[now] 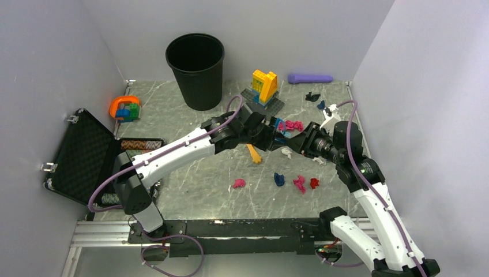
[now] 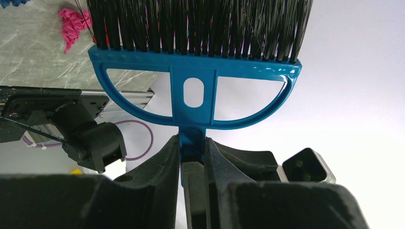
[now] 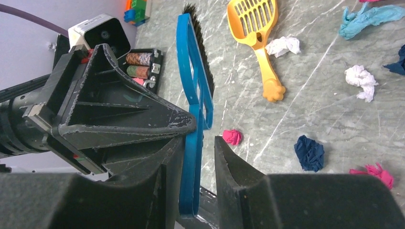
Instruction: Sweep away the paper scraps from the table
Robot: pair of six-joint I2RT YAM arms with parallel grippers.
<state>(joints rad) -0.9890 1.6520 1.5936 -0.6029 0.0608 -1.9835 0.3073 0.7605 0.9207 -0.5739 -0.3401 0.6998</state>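
My left gripper (image 1: pixel 270 130) (image 2: pixel 192 143) is shut on the stem of a blue hand brush (image 2: pixel 193 90) with black bristles, held above the table (image 1: pixel 190 190). My right gripper (image 1: pixel 295 142) (image 3: pixel 200 143) is open, its jaws on either side of the brush's handle (image 3: pixel 193 95); the handle rests against one finger with a gap to the other. Paper scraps lie scattered: pink (image 1: pixel 238 183) (image 3: pixel 232 137), dark blue (image 1: pixel 279 179) (image 3: pixel 309 152), red (image 1: pixel 314 183), white (image 1: pixel 286 152) (image 3: pixel 360 78), teal (image 3: pixel 365 19). A yellow scoop (image 1: pixel 254 153) (image 3: pixel 255 28) lies on the table under the arms.
A black bin (image 1: pixel 196 69) stands at the back. A yellow-and-orange brick build (image 1: pixel 264 86) and a purple cylinder (image 1: pixel 310 78) are behind the arms. An open black case (image 1: pixel 83 153) with poker chips (image 1: pixel 141 144) and an orange toy (image 1: pixel 125 108) sit at the left.
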